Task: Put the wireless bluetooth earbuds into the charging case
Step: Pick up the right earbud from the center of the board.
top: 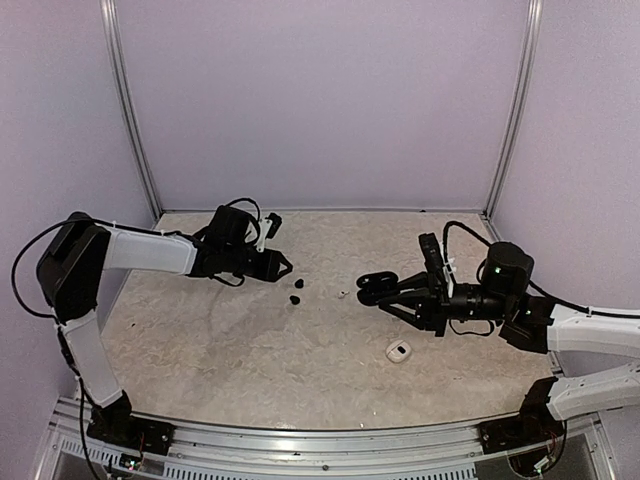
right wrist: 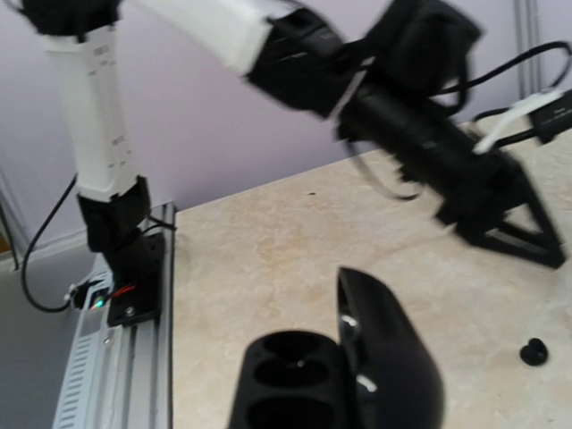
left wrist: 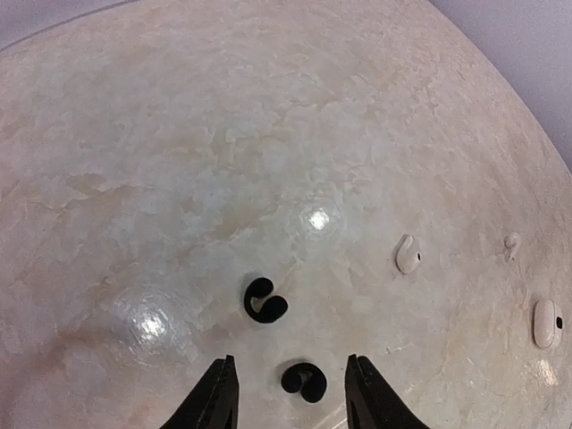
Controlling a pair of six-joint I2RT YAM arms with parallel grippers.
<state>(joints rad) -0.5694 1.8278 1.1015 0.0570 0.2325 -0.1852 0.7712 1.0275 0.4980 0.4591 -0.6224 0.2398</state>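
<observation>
Two small black earbuds lie on the table. In the left wrist view the nearer earbud (left wrist: 304,381) sits between the fingertips (left wrist: 217,393) of my left gripper (left wrist: 290,393), which is open and not touching it. The other earbud (left wrist: 265,301) lies just beyond. From above, both earbuds (top: 297,291) sit right in front of the left gripper (top: 285,266). My right gripper (top: 392,292) is shut on the black charging case (top: 368,284), held above the table. The case (right wrist: 295,375) is open, its lid (right wrist: 393,357) up and both wells empty. The right gripper's fingers are hidden in its wrist view.
A white pod (top: 399,350) lies on the table near the right arm, and a tiny white piece (top: 343,294) sits between the grippers. The left wrist view shows white pieces (left wrist: 407,254) (left wrist: 546,322) to the right. Purple walls enclose the table.
</observation>
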